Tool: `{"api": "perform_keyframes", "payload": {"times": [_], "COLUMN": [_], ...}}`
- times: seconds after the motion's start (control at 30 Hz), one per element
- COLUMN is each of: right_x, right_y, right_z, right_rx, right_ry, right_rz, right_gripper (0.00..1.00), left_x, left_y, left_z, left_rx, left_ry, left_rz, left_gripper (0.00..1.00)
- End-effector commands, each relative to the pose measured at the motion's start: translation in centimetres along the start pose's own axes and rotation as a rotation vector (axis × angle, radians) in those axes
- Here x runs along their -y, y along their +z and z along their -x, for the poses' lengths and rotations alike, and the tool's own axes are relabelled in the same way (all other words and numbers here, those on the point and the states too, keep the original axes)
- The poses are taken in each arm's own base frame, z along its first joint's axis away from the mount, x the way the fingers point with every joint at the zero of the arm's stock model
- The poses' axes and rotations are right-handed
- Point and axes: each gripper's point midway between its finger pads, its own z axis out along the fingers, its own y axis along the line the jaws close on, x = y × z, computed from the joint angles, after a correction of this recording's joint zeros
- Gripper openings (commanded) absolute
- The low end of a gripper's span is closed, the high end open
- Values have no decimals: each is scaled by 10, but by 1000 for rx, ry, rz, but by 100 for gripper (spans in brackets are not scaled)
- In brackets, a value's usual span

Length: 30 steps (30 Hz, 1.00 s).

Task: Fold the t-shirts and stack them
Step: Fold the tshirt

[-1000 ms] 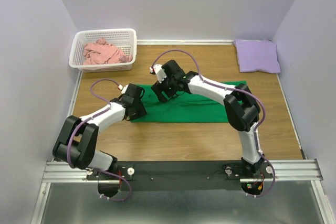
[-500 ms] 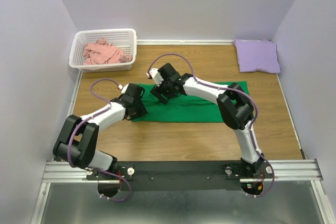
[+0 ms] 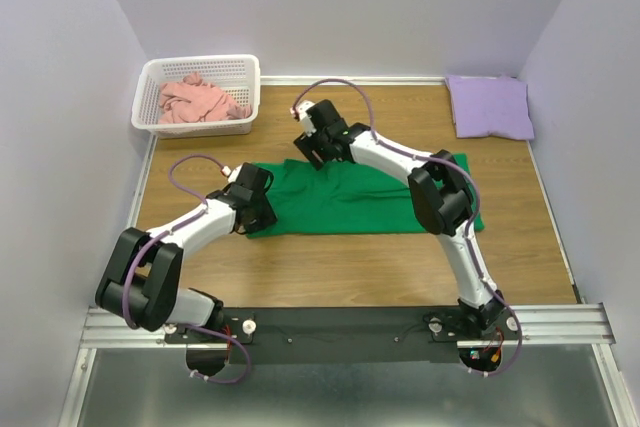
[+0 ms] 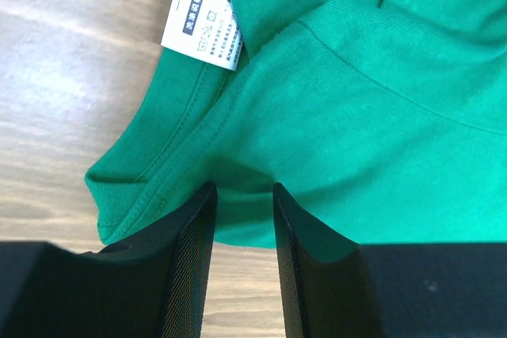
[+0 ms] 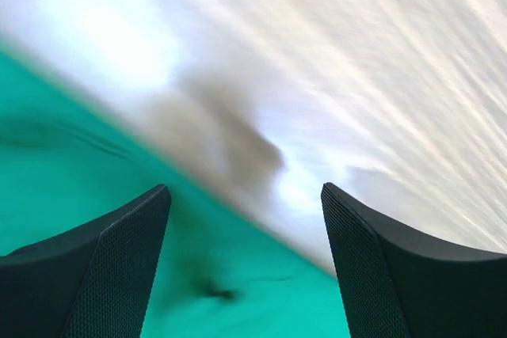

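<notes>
A bright green t-shirt (image 3: 360,202) (image 4: 356,100) (image 5: 79,180) lies spread across the middle of the table, its white neck label (image 4: 202,17) at the left end. My left gripper (image 3: 264,211) (image 4: 244,191) sits at the shirt's near left edge, jaws partly apart, with the hem at their tips and bare wood showing between them. Over the shirt's far left edge hovers my right gripper (image 3: 312,150) (image 5: 245,191), wide open and empty. A lavender t-shirt (image 3: 490,107) lies folded at the far right corner. A salmon pink t-shirt (image 3: 200,99) is crumpled in the basket.
The white lattice basket (image 3: 200,60) stands at the far left corner. Walls close in the table on three sides. Bare wood shows in front of the green shirt and between it and the lavender one.
My right gripper moved away, from above the shirt to its far edge. The shirt's far left part now lies further back and rumpled. The left gripper stayed put.
</notes>
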Motion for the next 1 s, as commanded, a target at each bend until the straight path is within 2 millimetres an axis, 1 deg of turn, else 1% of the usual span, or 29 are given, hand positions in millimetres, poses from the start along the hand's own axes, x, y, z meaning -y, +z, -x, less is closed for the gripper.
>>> {"api": "perform_keyframes", "payload": {"times": [0.0, 0.03, 0.07, 0.1, 0.2, 0.23, 0.27, 0.3, 0.33, 0.37, 0.4, 0.5, 0.53, 0.57, 0.6, 0.67, 0.7, 0.73, 0.8, 0.93, 0.97], "right_x": [53, 59, 67, 70, 70, 69, 69, 66, 62, 58, 53, 20, 13, 6, -7, -19, -24, -30, -39, -43, -44], "right_y": [13, 13, 14, 12, -6, -11, -26, -33, -39, -46, -56, -66, -67, -65, -65, -62, -64, -55, -48, -32, -26], "right_z": [-8, -7, -11, -10, -2, 0, 6, 11, 6, 10, 19, 26, 28, 28, 32, 34, 43, 40, 42, 48, 43], "right_rx": [-8, -4, -9, -9, 15, 23, 46, 61, 57, 70, 95, 111, 117, 119, 124, 130, 156, 144, 148, 154, 140], "right_ry": [165, 184, 206, 207, 220, 232, 273, 298, 306, 384, 410, 404, 388, 368, 354, 340, 329, 331, 323, 324, 328], "right_rz": [-110, -114, -130, -137, -122, -117, -97, -74, -44, -14, 53, 254, 303, 346, 430, 500, 549, 571, 605, 619, 615], "right_gripper": [84, 84, 84, 84, 84, 83, 83, 81, 78, 76, 75, 66, 61, 58, 54, 46, 43, 41, 39, 35, 35], "left_x": [-22, -23, -23, -23, -20, -16, -13, -11, -7, -4, -1, 2, 2, 1, 1, 0, -1, -2, -2, -2, -1], "left_y": [-4, -4, -6, -6, -10, -12, -17, -19, -23, -26, -30, -35, -36, -36, -35, -33, -31, -29, -25, -21, -20], "left_z": [-14, -14, -14, -14, -9, -4, -1, 2, 7, 10, 14, 15, 16, 15, 15, 12, 10, 5, 3, 0, 1], "left_rx": [-32, -32, -27, -26, -10, 0, 11, 21, 36, 49, 67, 70, 69, 67, 65, 56, 47, 32, 23, 15, 18], "left_ry": [-1, -2, -6, -6, -14, -15, -18, -22, -25, -27, -30, -31, -28, -26, -25, -24, -20, -15, -15, -8, -7], "left_rz": [71, 73, 71, 70, 64, 55, 44, 35, 24, 10, -8, -20, -19, -16, -16, -12, -12, -14, -20, -21, -24], "left_gripper": [43, 43, 43, 43, 48, 50, 55, 57, 60, 63, 63, 63, 62, 58, 56, 52, 50, 50, 49, 49, 49]}}
